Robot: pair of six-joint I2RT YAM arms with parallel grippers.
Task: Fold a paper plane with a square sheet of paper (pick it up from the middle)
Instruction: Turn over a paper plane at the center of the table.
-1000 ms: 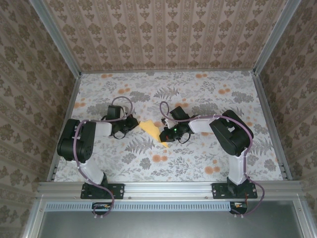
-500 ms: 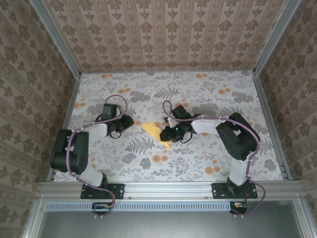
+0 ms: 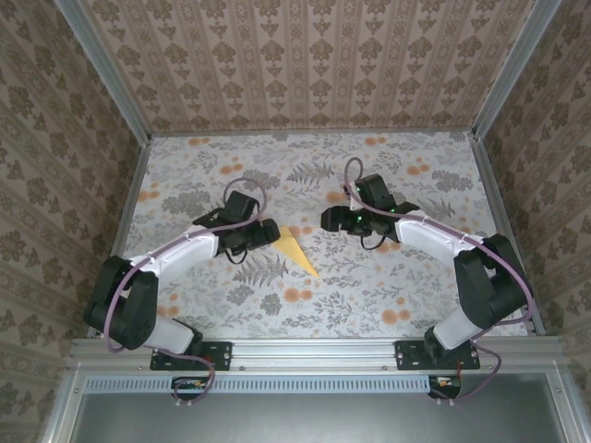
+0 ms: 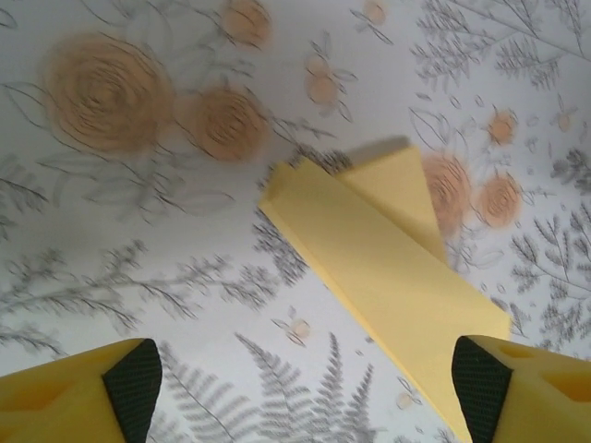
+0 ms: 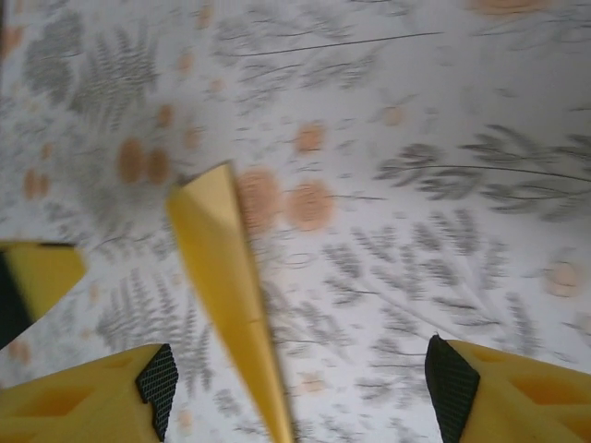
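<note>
bench [image 3: 351, 295]: white-grey fern and flower print, orange blotches, lies under the jaws
walls [image 3: 314, 65]: beige damask wallpaper, beyond and either side of the jaws
frame [image 3: 314, 351]: aluminium rails, bench edges, corners
light: even, soft shadows

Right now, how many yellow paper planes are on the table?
1. The paper plane lies on the flowery table, in the middle, between the left arm and the right arm. The arms cover bits of table, so another could hide.

Top cam overhead; wrist cams close-up, both on paper plane [image 3: 297, 247].
</note>
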